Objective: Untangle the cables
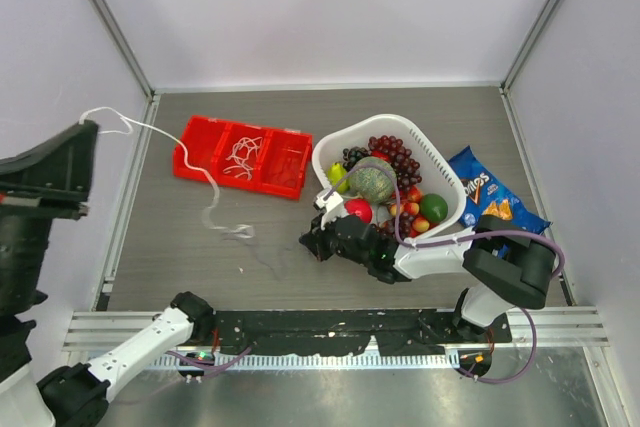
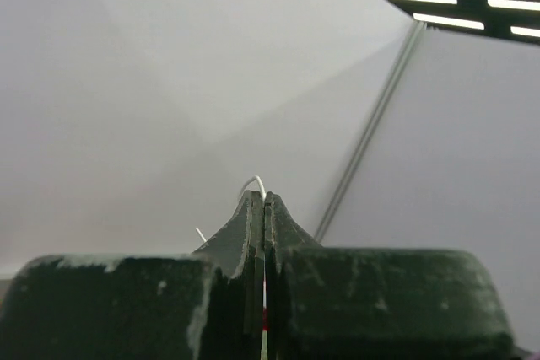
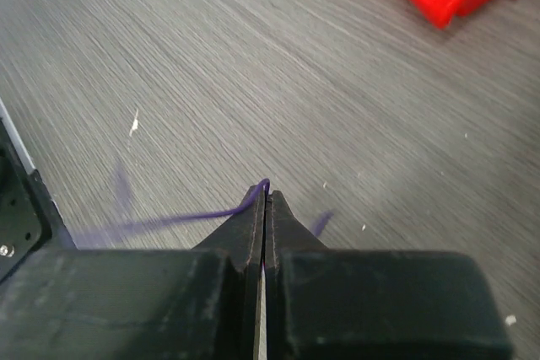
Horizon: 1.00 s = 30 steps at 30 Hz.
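Dial: set on the middle of the table (image 1: pixel 180 257) as seen from the top camera, with 12 o'clock pointing away from the arm bases.
Right gripper (image 3: pixel 264 195): low over the table at about 7 o'clock, not far from the middle. The fingers are pressed flat together, with no gap showing in the wrist view.
Purple cable (image 3: pixel 181 219): a thin strand pinched at the very tips of the right fingers. It trails off to the left of them just above the wood. I cannot tell where its far end lies.
White cable, loose end (image 1: pixel 238 232): lies on the table at about 8 o'clock in a small wavy heap.
White cable, run: rises from that heap, passes the near left corner of the red tray and slants up toward 9 o'clock. It hangs in the air, off the table.
Left gripper (image 2: pixel 260 199): raised high at 9 to 10 o'clock, beyond the table's left edge. The fingers are closed tight on the white cable, and a small loop of it pokes out past the tips. A trace of red shows deep between the fingers, but what it is cannot be told.
Red tray (image 1: pixel 288 162): at 10 to 11 o'clock, three compartments side by side.
Tangle of cords (image 1: pixel 240 157): white and reddish loops in the tray's middle compartment.
White basket (image 1: pixel 440 162): at 2 to 3 o'clock, just beyond the right arm, heaped with fruit (image 1: pixel 392 155).
Chips bag (image 1: pixel 492 195): blue, at 3 o'clock, touching the basket's outer side near the right wall.
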### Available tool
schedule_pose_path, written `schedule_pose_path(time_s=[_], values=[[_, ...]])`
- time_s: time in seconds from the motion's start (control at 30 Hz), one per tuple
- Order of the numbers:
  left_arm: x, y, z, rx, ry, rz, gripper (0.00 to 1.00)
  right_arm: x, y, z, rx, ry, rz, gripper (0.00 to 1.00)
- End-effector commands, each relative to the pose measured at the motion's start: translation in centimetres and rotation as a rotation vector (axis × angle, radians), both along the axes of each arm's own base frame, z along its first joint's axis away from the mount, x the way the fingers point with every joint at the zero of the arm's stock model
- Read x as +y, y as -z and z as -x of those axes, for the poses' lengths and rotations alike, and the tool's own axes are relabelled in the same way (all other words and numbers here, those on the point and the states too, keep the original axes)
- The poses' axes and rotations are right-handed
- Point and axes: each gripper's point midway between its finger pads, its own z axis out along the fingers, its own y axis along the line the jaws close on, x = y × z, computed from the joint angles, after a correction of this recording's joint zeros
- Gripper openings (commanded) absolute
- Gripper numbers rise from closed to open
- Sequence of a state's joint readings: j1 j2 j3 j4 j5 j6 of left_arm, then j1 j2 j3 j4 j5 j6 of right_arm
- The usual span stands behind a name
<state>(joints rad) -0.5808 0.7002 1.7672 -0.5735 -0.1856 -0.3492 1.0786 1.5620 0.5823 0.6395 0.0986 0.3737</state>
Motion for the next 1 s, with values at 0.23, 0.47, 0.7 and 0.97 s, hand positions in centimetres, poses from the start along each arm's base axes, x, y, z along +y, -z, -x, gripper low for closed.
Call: schedule_pose_path(time_s=[0.23, 0.47, 0.7, 0.97], values=[[1.3, -1.5, -3.1, 0.012, -0.162, -0.01, 0.0, -1.4, 1.7, -0.4, 0.036, 0.09, 0.071, 0.01], [0.7, -1.3, -4.3, 0.043, -0.173, -0.021, 0.0, -2.9, 1.4, -1.1, 0.002, 0.136, 0.156, 0.01], [-1.1, -0.8, -5.1, 0.055, -0.102, -0.005, 0.0, 1.7, -7.1, 3.2, -0.133, -0.216, -0.032, 0.65], [-1.7, -1.2, -4.6, 0.052, -0.051, 0.014, 0.0, 7.2, -16.2, 0.1, -0.236, -0.213, -0.202, 0.73]])
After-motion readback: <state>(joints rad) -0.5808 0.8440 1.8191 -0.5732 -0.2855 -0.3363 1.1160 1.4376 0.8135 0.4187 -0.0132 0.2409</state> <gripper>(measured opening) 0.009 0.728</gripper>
